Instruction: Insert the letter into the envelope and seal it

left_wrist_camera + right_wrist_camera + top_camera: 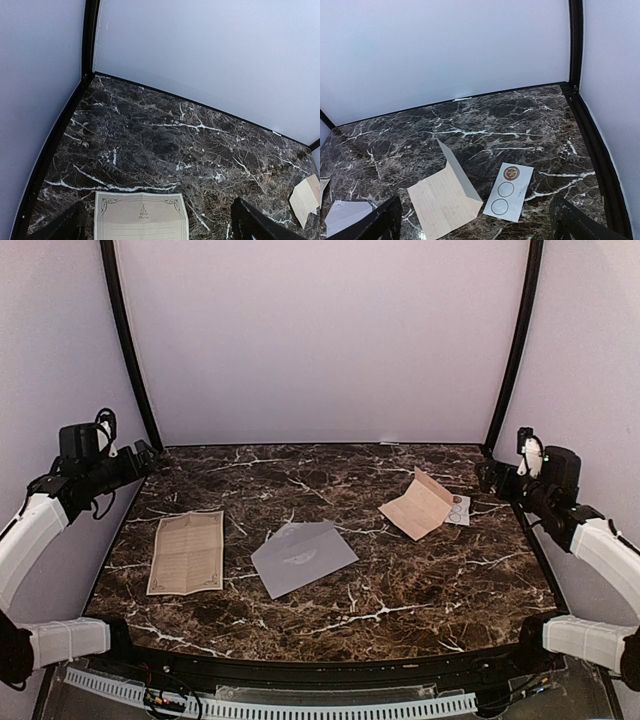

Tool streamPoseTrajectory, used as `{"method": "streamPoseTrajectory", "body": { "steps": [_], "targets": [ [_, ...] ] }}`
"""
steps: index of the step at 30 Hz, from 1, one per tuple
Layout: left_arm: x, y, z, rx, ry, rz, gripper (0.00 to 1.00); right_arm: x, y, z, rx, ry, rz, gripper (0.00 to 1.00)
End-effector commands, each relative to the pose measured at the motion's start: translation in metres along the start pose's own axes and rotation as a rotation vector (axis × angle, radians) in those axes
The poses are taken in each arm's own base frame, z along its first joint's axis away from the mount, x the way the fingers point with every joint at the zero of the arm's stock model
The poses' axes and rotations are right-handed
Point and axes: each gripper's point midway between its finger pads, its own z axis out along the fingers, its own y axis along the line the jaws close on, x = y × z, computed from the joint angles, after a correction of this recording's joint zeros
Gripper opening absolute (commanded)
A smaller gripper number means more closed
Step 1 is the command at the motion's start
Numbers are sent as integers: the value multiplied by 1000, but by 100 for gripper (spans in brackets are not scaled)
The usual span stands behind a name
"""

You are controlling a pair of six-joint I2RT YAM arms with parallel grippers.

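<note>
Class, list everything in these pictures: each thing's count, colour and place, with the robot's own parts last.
table: one, dark brown marble, white veins, beneath everything
letter: one, beige, ornate border, flat at left
envelope: one, grey-lavender, flat at centre
folded sheet: one, tan, far right, one part raised
sticker sheet: one, white, three circles, just right of folded sheet
walls: three, pale lavender, around table
left arm: one, white and black, left edge
right arm: one, white and black, right edge
left gripper: one, black, open, far left corner
right gripper: one, black, open, far right corner
</note>
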Motion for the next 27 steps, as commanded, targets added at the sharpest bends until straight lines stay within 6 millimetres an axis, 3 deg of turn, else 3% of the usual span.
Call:
{"method": "streamPoseTrajectory", "body": {
  "steps": [1, 4, 8, 14, 19, 27],
  "targets": [
    [40, 19, 20, -13, 149, -100, 99, -12, 49, -2, -210, 30, -51, 99],
    [69, 26, 33, 44, 238, -255, 99, -4, 77, -1, -296, 77, -63, 99],
    [108, 30, 48, 47, 381, -312, 99, 5, 120, -4, -443, 118, -63, 99],
    [160, 53, 39, -53, 490, -397, 99, 17, 165, -12, -578, 139, -49, 99],
    [185, 62, 32, -84, 477, -496, 99, 24, 189, -12, -636, 155, -41, 99],
    [207, 75, 34, -149, 530, -476, 99, 43, 228, -5, -700, 212, -69, 99]
  ]
}}
